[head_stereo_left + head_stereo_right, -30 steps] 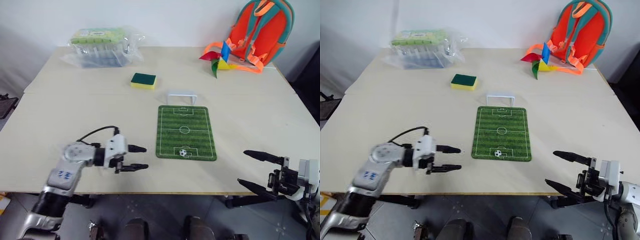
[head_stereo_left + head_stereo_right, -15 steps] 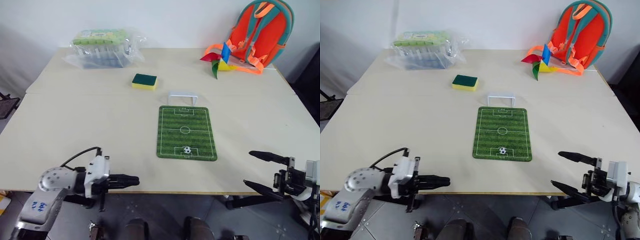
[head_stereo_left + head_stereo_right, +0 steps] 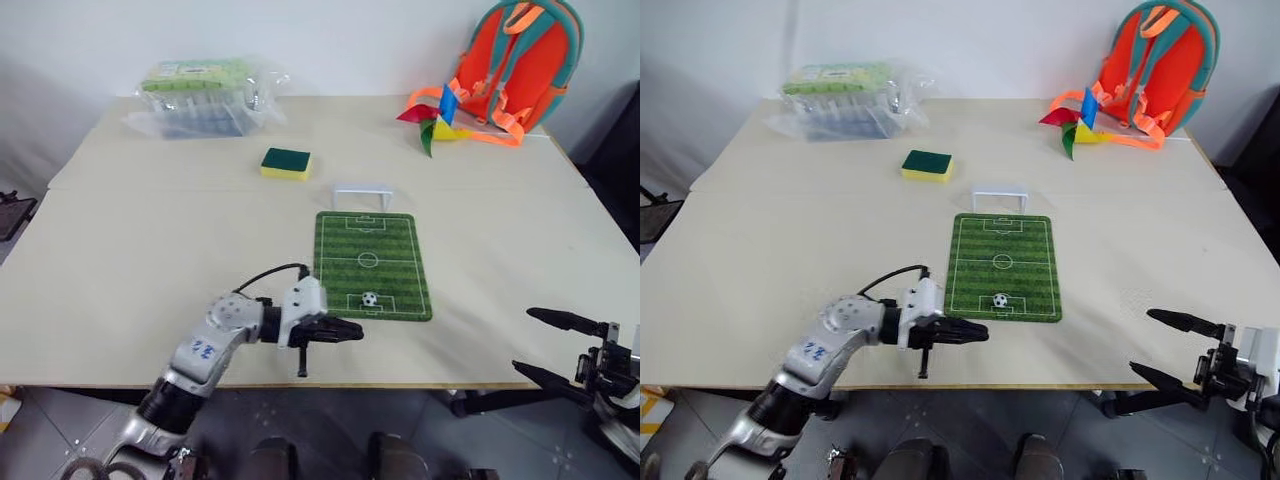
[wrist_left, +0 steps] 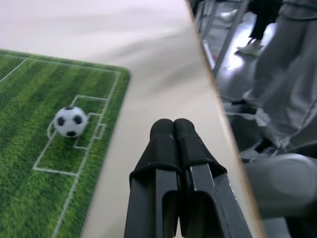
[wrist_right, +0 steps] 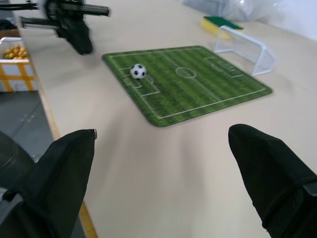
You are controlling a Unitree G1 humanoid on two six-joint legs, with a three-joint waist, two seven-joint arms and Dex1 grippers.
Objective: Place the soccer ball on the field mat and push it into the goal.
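The soccer ball (image 3: 369,298) rests on the field mat (image 3: 370,250), inside the white box at the mat's near end. The white goal (image 3: 363,194) stands at the mat's far end. My left gripper (image 3: 355,331) is shut and empty. It points right along the table's front edge, its tips just in front of the mat's near edge. In the left wrist view the ball (image 4: 70,121) lies beyond and to one side of the closed fingers (image 4: 166,134). My right gripper (image 3: 523,340) hangs open off the table's front right edge, well clear of the mat.
A green-and-yellow sponge (image 3: 286,162) lies behind the goal on the left. A plastic-wrapped pack (image 3: 200,95) sits at the back left, a pinwheel (image 3: 435,118) and an orange backpack (image 3: 520,60) at the back right. A person's legs (image 4: 287,74) stand beyond the table edge.
My left gripper shut its fingers and swung right along the front edge to the mat's near edge. The right gripper drifted a little right. The ball stayed put.
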